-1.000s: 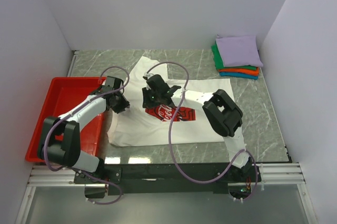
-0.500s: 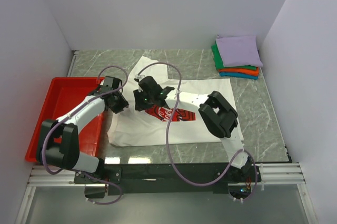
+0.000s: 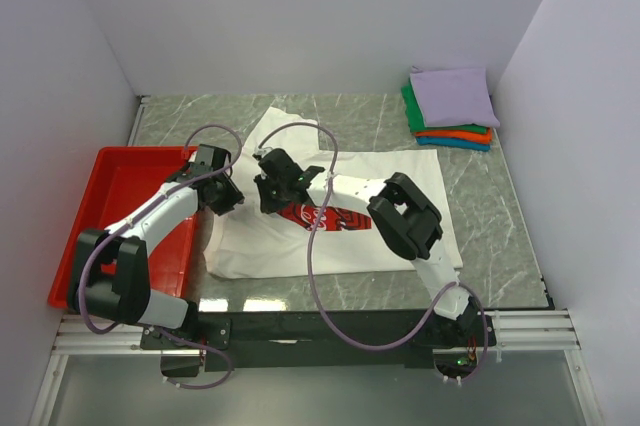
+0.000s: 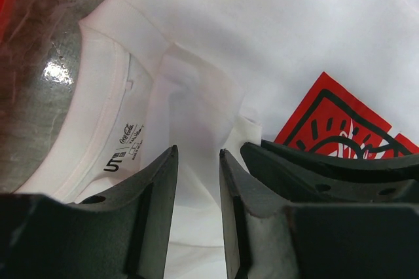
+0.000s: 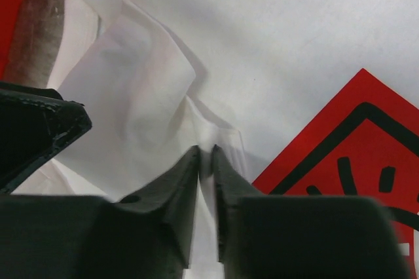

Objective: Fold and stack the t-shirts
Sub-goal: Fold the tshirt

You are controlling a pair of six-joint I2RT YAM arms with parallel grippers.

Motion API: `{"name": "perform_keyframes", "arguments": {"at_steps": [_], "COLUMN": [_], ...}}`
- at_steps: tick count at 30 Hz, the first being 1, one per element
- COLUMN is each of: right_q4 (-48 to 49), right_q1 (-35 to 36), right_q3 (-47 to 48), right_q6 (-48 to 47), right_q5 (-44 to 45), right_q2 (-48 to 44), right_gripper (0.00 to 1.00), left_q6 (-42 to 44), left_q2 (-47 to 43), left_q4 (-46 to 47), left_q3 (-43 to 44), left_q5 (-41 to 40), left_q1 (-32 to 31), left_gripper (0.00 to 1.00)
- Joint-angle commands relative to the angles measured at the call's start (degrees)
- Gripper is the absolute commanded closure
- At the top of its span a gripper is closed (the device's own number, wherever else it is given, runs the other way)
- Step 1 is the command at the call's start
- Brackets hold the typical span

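The white t-shirt (image 3: 390,236) with the red Coca-Cola print (image 3: 325,214) lies spread in the middle of the table. My right gripper (image 3: 268,189) is shut on a raised fold of its white cloth (image 5: 205,150), left of the print (image 5: 353,154). My left gripper (image 3: 228,198) is close beside it near the collar (image 4: 98,95). Its jaws stand a narrow gap apart with white cloth between them (image 4: 198,151). The right gripper's fingers (image 4: 327,161) show in the left wrist view. The lavender, green, orange and teal tees (image 3: 452,106) lie folded in a stack at the back right.
A red plastic tray (image 3: 115,211) stands at the left, close to the shirt's left edge. Grey marbled table (image 3: 500,206) shows around the shirt. White walls close in the left, back and right. Purple cables loop above both arms.
My right gripper has moved a little left and down, closing on the white fold. The left gripper has barely moved.
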Motion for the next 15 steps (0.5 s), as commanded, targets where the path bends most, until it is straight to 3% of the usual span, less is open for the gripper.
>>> {"name": "perform_keyframes", "arguments": {"at_steps": [1,5,15], "right_q4": [-0.1,0.9,4.8], "right_q1": [0.5,0.5,0.5], "right_q3": [2.8,0.8,-6.7], "right_q6": [-0.3,0.5,2.4], "right_q5": [1.5,2.7,11.0], "right_q2": [0.1,-1.6,-12.2], "right_gripper": [0.83,0.99,1.00], "left_q6": [1.0,1.2,1.4], "left_q2": [-1.8,-1.8,-1.6], "left_q4": [0.3,0.2,0.5], "left_q3": [0.6,0.8,0.9], "left_q5": [-0.2,0.0,0.3], "left_q1": [0.3,0.3,0.3], "left_gripper": [0.63,0.62,0.63]}}
